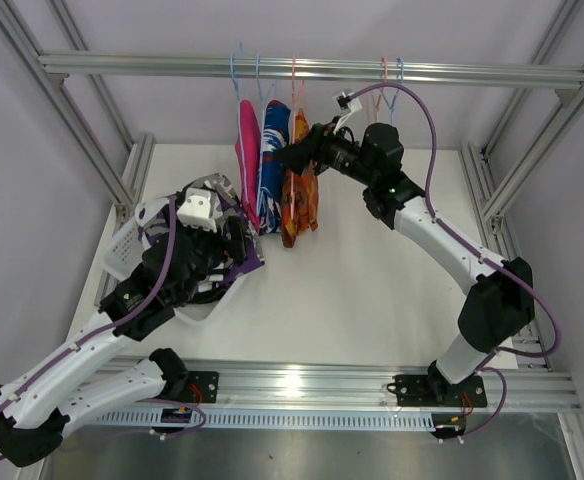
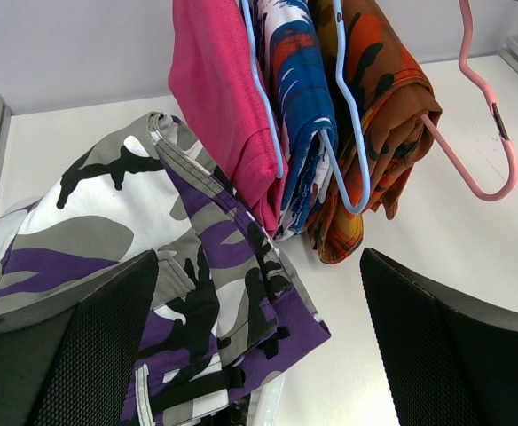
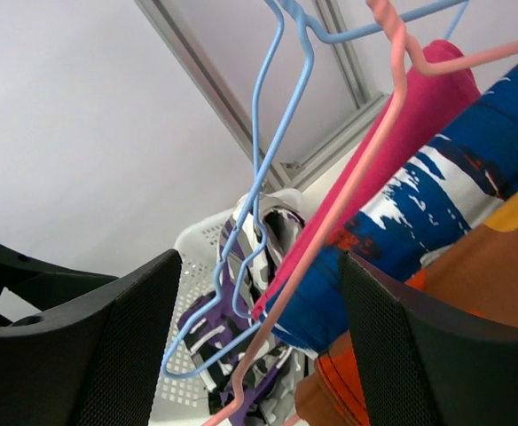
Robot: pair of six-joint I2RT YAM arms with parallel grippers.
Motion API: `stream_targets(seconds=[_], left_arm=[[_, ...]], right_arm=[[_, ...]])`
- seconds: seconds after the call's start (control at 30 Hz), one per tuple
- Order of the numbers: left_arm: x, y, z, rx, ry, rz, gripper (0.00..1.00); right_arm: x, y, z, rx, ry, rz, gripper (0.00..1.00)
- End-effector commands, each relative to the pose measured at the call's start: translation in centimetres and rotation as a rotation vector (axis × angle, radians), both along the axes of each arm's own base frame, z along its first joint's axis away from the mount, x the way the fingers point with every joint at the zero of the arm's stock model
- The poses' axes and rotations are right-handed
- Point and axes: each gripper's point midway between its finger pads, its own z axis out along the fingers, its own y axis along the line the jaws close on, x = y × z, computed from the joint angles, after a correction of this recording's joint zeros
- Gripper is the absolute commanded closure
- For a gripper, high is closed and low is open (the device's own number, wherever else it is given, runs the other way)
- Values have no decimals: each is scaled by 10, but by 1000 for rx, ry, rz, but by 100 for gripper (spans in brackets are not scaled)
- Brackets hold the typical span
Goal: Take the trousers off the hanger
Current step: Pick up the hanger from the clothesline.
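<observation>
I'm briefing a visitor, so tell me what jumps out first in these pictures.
Three bright garments hang side by side from the top rail: pink trousers, blue-white-red patterned trousers and orange trousers. The right gripper, open, sits right beside the orange trousers. At the left, purple-white camouflage trousers lie in a white basket.

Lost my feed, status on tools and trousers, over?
Left tool open over purple camo trousers in basket. Right tool open at hangers. Pink pair, blue pair, orange pair hanging.
</observation>
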Motion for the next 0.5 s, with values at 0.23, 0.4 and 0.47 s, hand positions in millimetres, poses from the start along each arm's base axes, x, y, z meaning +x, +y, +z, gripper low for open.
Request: stream_targets(seconds=[0.23,0.4,0.47], left_arm=[[-2,-6,10,-22,-16,-30,0],[-2,-8,10,-23,-14,-36,0],[-3,-7,11,-25,-18,-38,1]], right_arm=[[7,13,12,118,-16,96,33],[9,15,15,162,-14,122,45],[10,15,17,175,-21,128,48]])
